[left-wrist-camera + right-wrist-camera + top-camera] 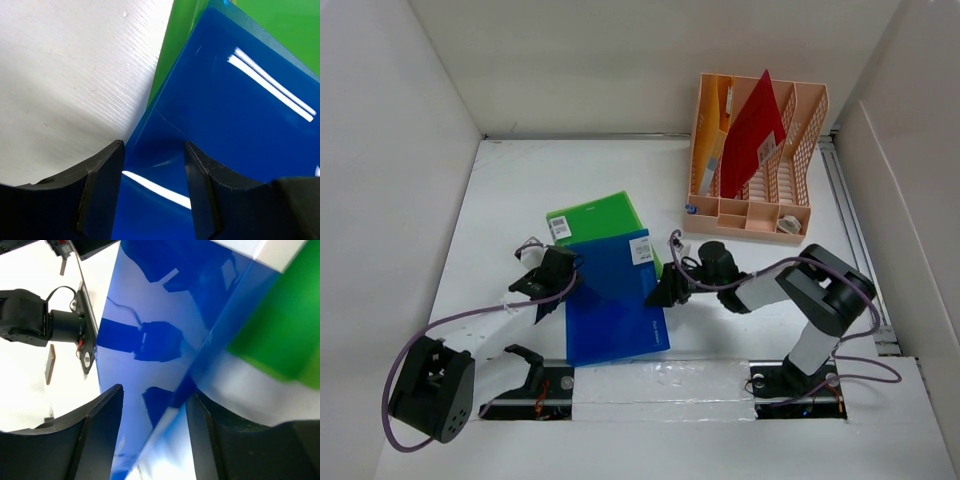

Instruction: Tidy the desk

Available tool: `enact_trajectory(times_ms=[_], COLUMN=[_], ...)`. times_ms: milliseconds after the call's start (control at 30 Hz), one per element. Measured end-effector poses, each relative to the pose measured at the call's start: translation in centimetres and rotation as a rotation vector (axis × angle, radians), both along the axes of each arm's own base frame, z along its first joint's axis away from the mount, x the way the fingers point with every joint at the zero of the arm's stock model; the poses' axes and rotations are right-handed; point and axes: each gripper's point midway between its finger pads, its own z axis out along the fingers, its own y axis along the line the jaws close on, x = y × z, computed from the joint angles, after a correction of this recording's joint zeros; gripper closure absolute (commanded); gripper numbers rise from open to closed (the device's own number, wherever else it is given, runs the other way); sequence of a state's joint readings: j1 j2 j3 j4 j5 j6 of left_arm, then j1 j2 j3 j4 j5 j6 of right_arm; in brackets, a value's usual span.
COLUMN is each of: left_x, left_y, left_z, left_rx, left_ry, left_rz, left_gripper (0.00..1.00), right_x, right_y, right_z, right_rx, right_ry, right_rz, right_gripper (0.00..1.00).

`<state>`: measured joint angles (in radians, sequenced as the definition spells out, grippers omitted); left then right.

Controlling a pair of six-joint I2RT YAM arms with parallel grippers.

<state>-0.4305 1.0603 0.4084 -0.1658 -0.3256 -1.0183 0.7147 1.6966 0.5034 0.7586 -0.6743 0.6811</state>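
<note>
On the white desk [510, 200] a glossy blue folder [615, 305] lies partly over a green folder [595, 217]. My left gripper [568, 288] sits at the blue folder's left edge. In the left wrist view its jaws [154, 150] are apart, and the blue folder [235, 115] fills the gap. My right gripper [663, 293] is at the folder's right edge. There too the jaws [154, 392] stand apart, with the blue folder's edge [165, 425] running between them and green [280, 335] beyond it. Neither pair visibly presses on the folder.
A peach slotted file rack [752, 215] stands at the back right, holding a red folder [752, 135] upright and a small pale item [787, 225] in a front compartment. A metal rail [850, 220] runs along the right edge. White walls enclose the desk.
</note>
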Motion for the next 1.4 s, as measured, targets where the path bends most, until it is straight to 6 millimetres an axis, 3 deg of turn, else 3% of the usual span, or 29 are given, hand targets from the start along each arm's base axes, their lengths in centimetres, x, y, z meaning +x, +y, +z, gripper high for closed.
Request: enact_trajectory(times_ms=[167, 333, 467, 500, 600, 633, 733, 833, 967, 1100, 1167, 1300, 1333, 1400], left_x=[-0.1, -0.5, -0.6, -0.6, -0.7, -0.8, -0.9, -0.8, 1.1, 3.1, 3.5, 3.8, 3.9, 4.1], left_y=[-0.4, -0.6, -0.8, -0.9, -0.9, -0.8, -0.6, -0.7, -1.0, -1.0, -1.0, -1.9, -2.1, -2.7], left_z=[0.2, 0.4, 0.3, 0.3, 0.3, 0.3, 0.7, 2.3, 8.2, 16.8, 19.8, 21.9, 21.7, 20.6], left_rx=[-0.028, -0.051, -0.06, -0.063, -0.062, -0.055, -0.05, -0.058, -0.071, -0.106, -0.132, -0.181, -0.187, -0.193], left_ry=[-0.013, -0.027, -0.023, -0.022, -0.02, -0.018, -0.029, -0.063, -0.221, -0.462, -0.56, -0.648, -0.647, -0.624], left_rz=[-0.014, -0.026, -0.033, -0.036, -0.039, -0.039, -0.044, -0.06, -0.075, -0.064, -0.062, -0.094, -0.105, -0.128], left_gripper=[0.56, 0.56, 0.56, 0.56, 0.56, 0.56, 0.55, 0.53, 0.51, 0.5, 0.49, 0.49, 0.49, 0.49], right_x=[-0.1, 0.1, 1.2, 1.6, 2.5, 2.6, 2.5, 2.0, 1.9, 4.1, 5.9, 9.5, 10.9, 11.1], right_y=[0.9, 1.0, 2.6, 3.1, 3.8, 3.8, 3.5, 3.1, 3.1, 2.9, 1.9, -2.6, -4.8, -7.7], right_z=[-1.6, -0.6, 0.5, 0.7, 1.1, 1.0, 0.3, 0.7, 5.4, 13.6, 18.0, 27.3, 29.4, 33.2], right_rx=[0.03, 0.028, 0.029, 0.031, 0.032, 0.028, -0.015, -0.051, -0.032, 0.017, 0.041, 0.085, 0.067, 0.1], right_ry=[0.079, 0.05, 0.016, 0.01, 0.007, 0.01, 0.041, 0.043, -0.051, -0.275, -0.399, -0.648, -0.729, -0.812], right_rz=[0.029, 0.014, 0.012, 0.009, -0.003, -0.009, -0.029, -0.037, -0.034, -0.108, -0.192, -0.436, -0.543, -0.642], right_gripper=[0.42, 0.39, 0.4, 0.44, 0.68, 0.82, 1.0, 1.0, 1.0, 1.0, 1.0, 1.0, 1.0, 1.0])
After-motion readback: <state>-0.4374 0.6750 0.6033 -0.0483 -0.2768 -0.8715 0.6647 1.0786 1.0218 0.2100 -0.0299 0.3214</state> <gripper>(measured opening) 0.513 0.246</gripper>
